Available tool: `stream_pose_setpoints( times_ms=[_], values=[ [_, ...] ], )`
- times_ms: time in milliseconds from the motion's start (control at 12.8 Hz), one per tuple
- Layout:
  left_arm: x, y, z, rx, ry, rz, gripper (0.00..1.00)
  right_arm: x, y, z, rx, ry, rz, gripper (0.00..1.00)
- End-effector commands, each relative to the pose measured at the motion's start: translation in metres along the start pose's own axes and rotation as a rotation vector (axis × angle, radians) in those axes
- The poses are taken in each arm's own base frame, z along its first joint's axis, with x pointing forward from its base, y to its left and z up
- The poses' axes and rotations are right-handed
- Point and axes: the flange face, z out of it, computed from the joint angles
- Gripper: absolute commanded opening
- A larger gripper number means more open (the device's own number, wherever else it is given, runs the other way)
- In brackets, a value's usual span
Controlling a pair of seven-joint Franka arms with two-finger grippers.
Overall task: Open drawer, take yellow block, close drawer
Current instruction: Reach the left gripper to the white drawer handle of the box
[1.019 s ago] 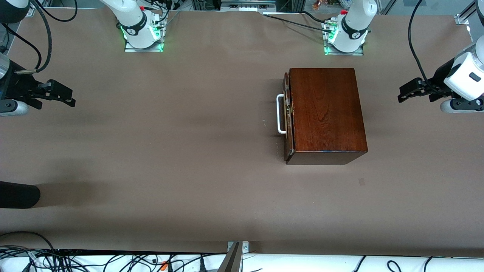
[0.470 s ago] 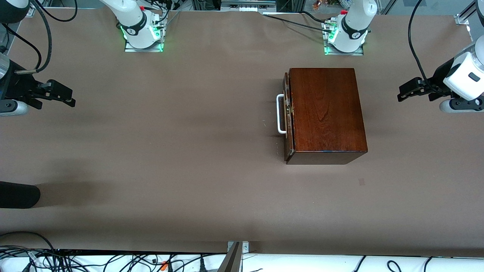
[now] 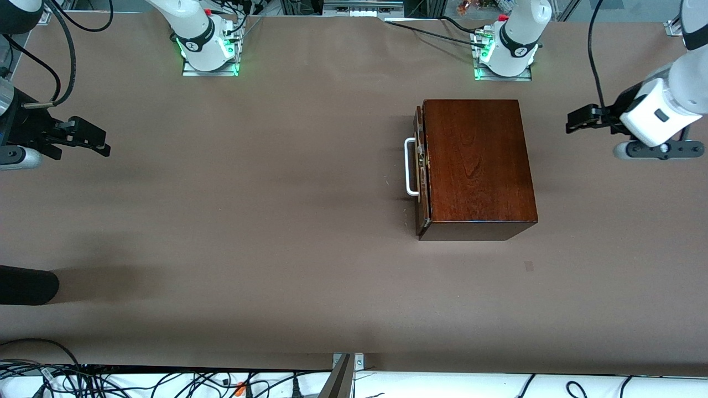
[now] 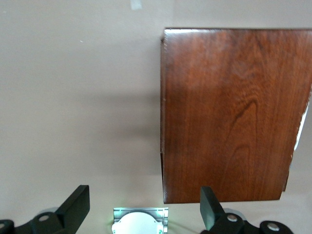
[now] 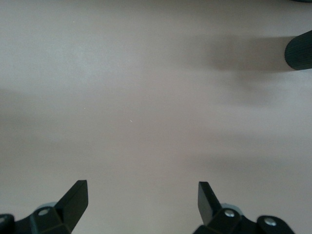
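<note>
The dark reddish-brown wooden box (image 3: 475,166) stands on the table near the left arm's base. Its drawer (image 3: 421,171) is shut apart from a thin gap, and its white U-shaped handle (image 3: 410,167) faces the right arm's end. The box top also shows in the left wrist view (image 4: 234,112). The yellow block is hidden. My left gripper (image 3: 578,120) is open and empty, in the air over the table at the left arm's end, apart from the box. My right gripper (image 3: 88,138) is open and empty at the right arm's end and waits there.
A black rounded object (image 3: 25,284) juts in at the table's edge at the right arm's end; it also shows in the right wrist view (image 5: 298,51). The left arm's base (image 4: 140,222) shows between the left fingers. Cables lie along the table's near edge.
My left gripper has moved a little toward the box and toward the arm bases. The right arm and the box have not moved.
</note>
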Motion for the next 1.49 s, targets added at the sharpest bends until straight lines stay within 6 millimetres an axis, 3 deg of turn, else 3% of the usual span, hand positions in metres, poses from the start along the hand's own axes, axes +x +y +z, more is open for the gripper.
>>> stream_pose_setpoints(
  times_ms=[0,313,470,627,784,862,1019,1097,1254,1410],
  values=[
    [0.012,0.05,0.019,0.003,-0.041,0.082,1.0,-0.002,0.001,-0.001,0.0,0.007,0.003,1.0],
    [0.033,0.149,0.055,-0.008,0.032,0.081,1.0,-0.002,0.002,-0.001,0.0,0.007,0.004,1.0],
    [0.029,0.203,0.074,-0.017,0.043,0.029,1.0,-0.002,0.002,-0.001,-0.002,0.007,0.004,1.0],
    [0.035,0.259,0.117,0.036,0.068,0.021,1.0,-0.001,0.002,-0.002,0.0,0.012,0.004,1.0],
    [0.055,0.284,0.142,0.049,0.095,-0.012,1.0,-0.001,0.002,-0.002,-0.002,0.012,0.004,1.0],
    [0.066,0.307,0.161,0.029,0.082,-0.02,1.0,-0.001,0.002,-0.002,0.0,0.013,0.004,1.0],
    [0.064,0.363,0.172,0.042,0.129,-0.046,1.0,-0.001,0.002,-0.002,0.0,0.015,0.004,1.0],
    [0.059,0.376,0.178,0.089,0.167,-0.034,1.0,-0.001,0.0,-0.002,-0.001,0.018,0.001,1.0],
    [0.055,0.379,0.182,0.118,0.181,-0.032,1.0,0.0,0.0,-0.002,-0.001,0.019,0.001,1.0],
    [0.057,0.381,0.215,0.165,0.154,-0.041,1.0,0.0,0.001,-0.002,-0.001,0.019,0.003,1.0]
  ],
)
